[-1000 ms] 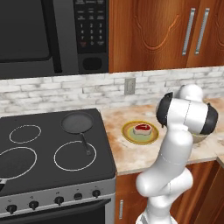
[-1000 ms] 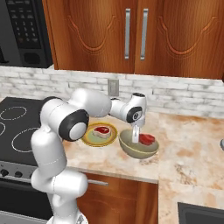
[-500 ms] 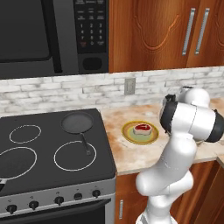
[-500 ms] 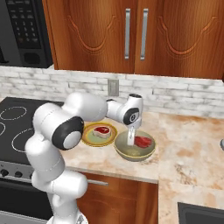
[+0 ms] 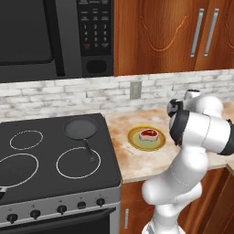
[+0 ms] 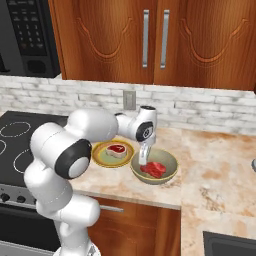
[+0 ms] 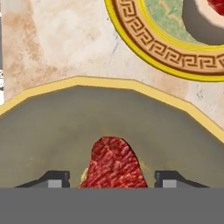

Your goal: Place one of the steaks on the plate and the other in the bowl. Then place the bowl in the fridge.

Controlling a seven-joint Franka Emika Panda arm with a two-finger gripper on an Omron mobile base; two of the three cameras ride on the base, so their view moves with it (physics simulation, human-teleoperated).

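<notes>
Red steak (image 7: pixel 114 164) lies inside the olive bowl (image 6: pixel 170 162), between the parted jaws of the gripper (image 6: pixel 144 161), apparently just released; the plate (image 6: pixel 100 156), at one o'clock in the hand view, carries the other steak (image 6: pixel 116 149)

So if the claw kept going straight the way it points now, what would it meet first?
Most likely the steak lying in the bowl: in the hand view it sits between the open claw fingertips, directly ahead. How much gap remains is unclear.
</notes>
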